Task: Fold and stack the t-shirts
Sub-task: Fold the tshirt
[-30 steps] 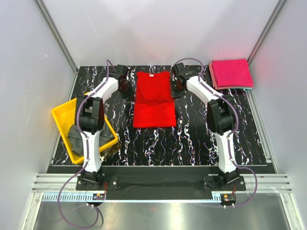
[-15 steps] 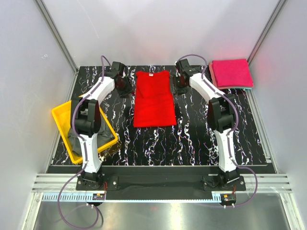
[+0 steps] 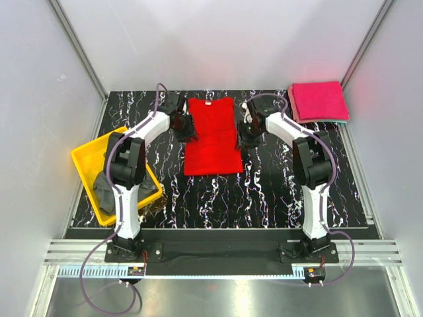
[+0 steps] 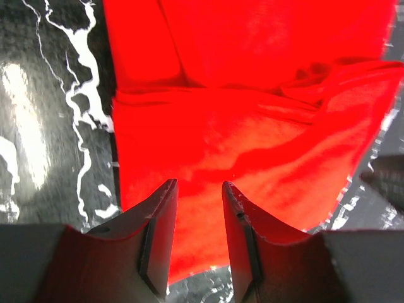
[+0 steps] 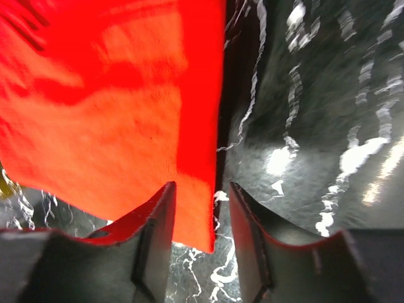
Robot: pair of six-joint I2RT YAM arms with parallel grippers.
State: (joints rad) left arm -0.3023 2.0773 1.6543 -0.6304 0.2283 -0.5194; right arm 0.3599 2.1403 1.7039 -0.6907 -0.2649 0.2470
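Observation:
The bright red t-shirt (image 3: pixel 211 135) lies flat as a long, narrow folded strip in the middle of the table, with its white neck label at the far end. My left gripper (image 3: pixel 188 133) is at its left edge, about mid-length. In the left wrist view the left gripper (image 4: pixel 198 184) is open over red cloth (image 4: pixel 252 120). My right gripper (image 3: pixel 242 137) is at the shirt's right edge. In the right wrist view the right gripper (image 5: pixel 202 186) is open, and the shirt's edge (image 5: pixel 113 113) runs between the jaws. A stack of magenta-pink shirts (image 3: pixel 319 101) sits at the far right.
A yellow tray (image 3: pixel 86 162) stands at the left edge of the table and holds a crumpled dark grey shirt (image 3: pixel 106 188). Grey walls enclose the black marbled table (image 3: pixel 264 191) at the back and sides.
Both grippers were beside the collar end and have moved nearer along the shirt's sides, closing in on its edges. The shirt lies where it was.

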